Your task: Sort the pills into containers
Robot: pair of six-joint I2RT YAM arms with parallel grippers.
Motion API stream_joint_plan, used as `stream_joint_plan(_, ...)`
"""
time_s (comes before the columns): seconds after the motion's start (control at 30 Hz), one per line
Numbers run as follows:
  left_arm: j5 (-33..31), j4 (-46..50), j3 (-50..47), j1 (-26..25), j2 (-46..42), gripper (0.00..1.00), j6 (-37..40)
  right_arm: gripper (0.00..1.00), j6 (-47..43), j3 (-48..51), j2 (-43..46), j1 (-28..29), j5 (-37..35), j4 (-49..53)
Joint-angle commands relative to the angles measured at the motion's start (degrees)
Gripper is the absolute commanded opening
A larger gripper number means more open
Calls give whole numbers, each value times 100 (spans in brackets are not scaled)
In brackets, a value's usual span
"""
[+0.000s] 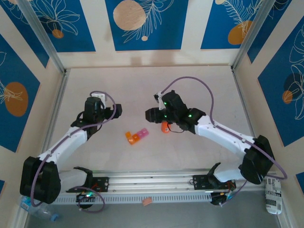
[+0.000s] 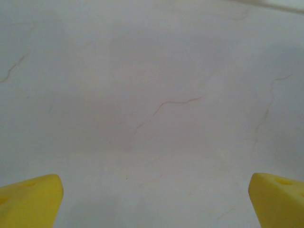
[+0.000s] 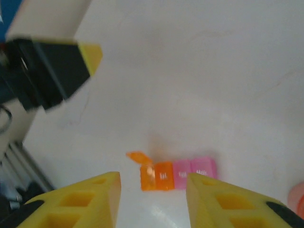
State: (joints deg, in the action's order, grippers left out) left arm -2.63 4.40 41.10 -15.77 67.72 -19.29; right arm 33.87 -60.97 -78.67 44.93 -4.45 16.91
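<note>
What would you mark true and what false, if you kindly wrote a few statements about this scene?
1. The left gripper has its jaws wide apart above bare table. True.
2. The container strip has three pink compartments. False: one is orange and two are pink.
3. The orange compartment's lid is flipped open. True.
4. The right gripper is holding the container strip. False: the strip lies on the table, clear of its fingers.

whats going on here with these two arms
The right gripper hovers near the strip of containers, fingers apart and holding nothing. The strip's orange end has its lid flipped open. An orange bottle stands on the table by that gripper. The left gripper hangs wide open over a bare patch of it. I can't make out any pills.
</note>
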Motion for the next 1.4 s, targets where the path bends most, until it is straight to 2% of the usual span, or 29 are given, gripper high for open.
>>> stream_joint_plan(0.0,-135,944,422,157,181,100,-101,31,-65,-288,-484,59,799,534)
stream_joint_plan(0.17,131,1539,561,335,422,99,-179,15,-208,-754,-1341,172,873,800)
stream_joint_plan(0.3,485,1786,557,373,549,92,-205,9,-275,-1123,-2009,267,869,959)
stream_joint_plan(0.43,821,1913,508,369,599,79,-224,7,-313,-1388,-2451,443,827,981)
stream_joint_plan(0.67,1335,1869,382,372,570,48,-266,4,-319,-1699,-3056,655,736,1065)
stream_joint_plan(0.83,1675,1809,277,347,645,36,-318,3,-294,-1806,-3360,679,680,1049)
stream_joint_plan(1.0,1909,1742,215,260,775,30,-338,2,-223,-1744,-3465,672,703,982)
stream_joint_plan(1.37,2007,1503,74,-155,1043,29,-507,0,-100,-1483,-3558,631,692,824)
